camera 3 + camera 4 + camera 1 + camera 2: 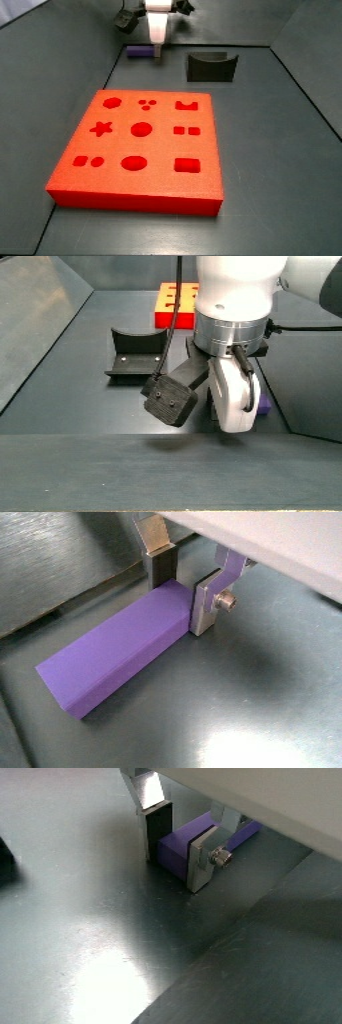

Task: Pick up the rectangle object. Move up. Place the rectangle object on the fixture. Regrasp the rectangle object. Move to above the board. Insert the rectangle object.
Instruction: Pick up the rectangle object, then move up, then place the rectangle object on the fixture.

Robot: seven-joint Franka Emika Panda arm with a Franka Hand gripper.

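Observation:
The purple rectangle object [114, 647] lies flat on the grey floor near the back wall and also shows in a side view [138, 53]. My gripper [183, 602] is down at one end of it, with a finger on each long side and no gap showing to either pad. It looks shut on the block [181, 848], which still rests on the floor. The dark fixture [210, 67] with its U-shaped recess stands apart from the gripper [156, 45]. The red board [140, 150] lies in the middle of the floor, well away from the block.
Grey walls enclose the floor, and one wall runs close beside the block [54, 572]. In a side view the fixture [134, 353] stands between the board [178, 298] and the gripper [225, 406]. A dark wrist camera mount [171, 399] hangs beside the gripper.

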